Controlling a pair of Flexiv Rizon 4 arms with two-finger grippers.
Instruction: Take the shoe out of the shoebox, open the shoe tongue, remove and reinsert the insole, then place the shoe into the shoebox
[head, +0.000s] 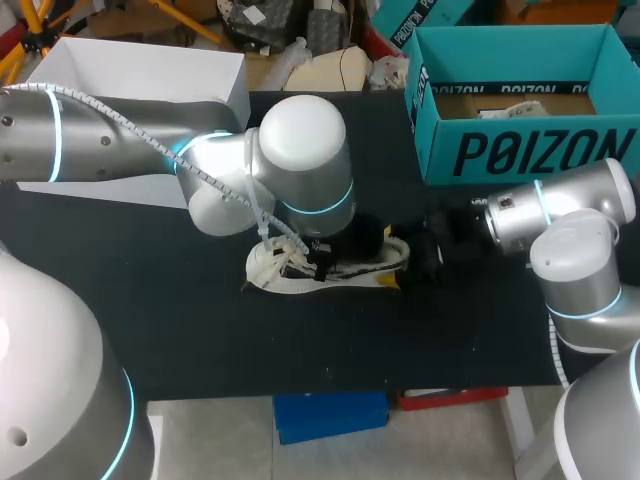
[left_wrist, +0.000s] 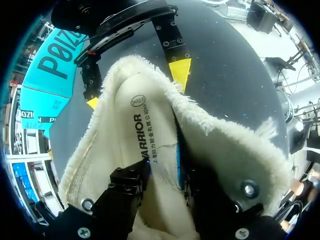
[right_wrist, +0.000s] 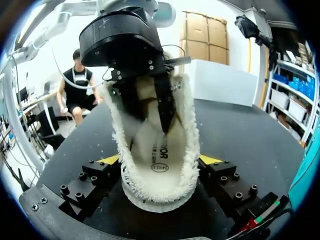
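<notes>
Two hands meet at the cream, fleece-lined shoe (head: 335, 268), which rests on the black table (head: 150, 300) about midway between our arms. Its heel points toward our right arm. The open teal cardboard shoebox (head: 530, 150) stands well apart at the far right of the table. Our right hand (right_wrist: 161, 161) is closed on the shoe's heel, with one yellow tip against each side of the fleecy collar. Our left hand (left_wrist: 160, 175) comes from above into the shoe's opening, over the pale printed insole (left_wrist: 145, 125). We cannot tell whether it grips anything there.
</notes>
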